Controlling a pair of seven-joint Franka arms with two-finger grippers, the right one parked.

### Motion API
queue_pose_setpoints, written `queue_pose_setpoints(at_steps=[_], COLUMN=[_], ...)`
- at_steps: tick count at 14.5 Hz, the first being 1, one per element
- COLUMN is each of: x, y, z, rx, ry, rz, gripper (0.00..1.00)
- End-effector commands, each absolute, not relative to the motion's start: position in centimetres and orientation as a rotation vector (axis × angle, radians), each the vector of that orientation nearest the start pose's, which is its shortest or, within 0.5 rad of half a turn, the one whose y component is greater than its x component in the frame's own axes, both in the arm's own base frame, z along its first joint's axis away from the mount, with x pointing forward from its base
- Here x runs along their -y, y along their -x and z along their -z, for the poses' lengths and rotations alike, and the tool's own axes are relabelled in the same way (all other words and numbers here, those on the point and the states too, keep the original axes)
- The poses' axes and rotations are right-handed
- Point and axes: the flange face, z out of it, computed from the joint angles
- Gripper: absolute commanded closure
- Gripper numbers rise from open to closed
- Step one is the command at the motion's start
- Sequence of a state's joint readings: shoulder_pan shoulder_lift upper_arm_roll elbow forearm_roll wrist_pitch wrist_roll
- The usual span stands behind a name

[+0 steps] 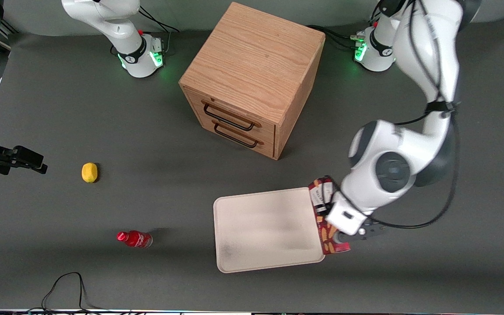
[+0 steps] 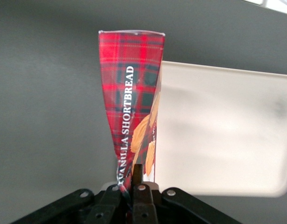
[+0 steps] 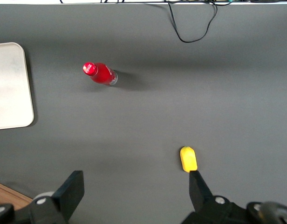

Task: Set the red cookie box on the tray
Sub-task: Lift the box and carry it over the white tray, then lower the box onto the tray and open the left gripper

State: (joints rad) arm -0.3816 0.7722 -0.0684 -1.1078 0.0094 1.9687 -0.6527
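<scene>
A dark grey matte table (image 1: pixel 103 109) is filling nearly the whole scene, its surface lying flat and evenly lit. A light-oak wooden cabinet (image 1: pixel 252 61) is standing on it about midway between the two ends, closer to the table edge farther from the front camera, and is sitting turned at an angle. Its two drawers, the upper one (image 1: pixel 234 114) and the lower one (image 1: pixel 239 134), are sitting closed, each carrying a thin black wire handle. Soft, diffuse light is casting a faint shadow (image 1: pixel 309 131) beside the cabinet. A thin black cable (image 1: pixel 64 286) is looping along the table edge nearest the front camera, toward the parked arm's end.
</scene>
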Motion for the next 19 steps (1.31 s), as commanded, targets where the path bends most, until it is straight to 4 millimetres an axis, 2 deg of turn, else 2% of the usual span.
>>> queue_pose_setpoints(at_steps=[1, 2, 4, 6, 8, 9, 12, 15, 16, 18, 19], x=[34.4, 34.6, 34.5, 34.4, 34.4, 34.2, 34.3, 33.5, 32.5, 29.6, 28.1], y=[-70.2, -70.3, -70.6, -70.6, -70.6, -70.5, -70.6, -70.5, -70.6, -70.4, -69.7], z=[-32.0, -30.1, -27.8, -26.8, -26.7, -26.5, -26.9, -28.8, -30.1, -34.8, -37.3], rx=[0.363, 0.366, 0.340, 0.332, 0.328, 0.307, 0.290, 0.290, 0.311, 0.367, 0.365], ry=[3.156, 3.151, 3.124, 3.112, 3.110, 3.103, 3.099, 3.104, 3.102, 3.108, 3.124], rz=[0.142, 0.144, 0.182, 0.178, 0.177, 0.177, 0.221, 0.234, 0.238, 0.248, 0.212], gripper=[1.00, 1.00, 1.00, 1.00, 1.00, 0.01, 0.00, 0.00, 0.00, 0.00, 0.00])
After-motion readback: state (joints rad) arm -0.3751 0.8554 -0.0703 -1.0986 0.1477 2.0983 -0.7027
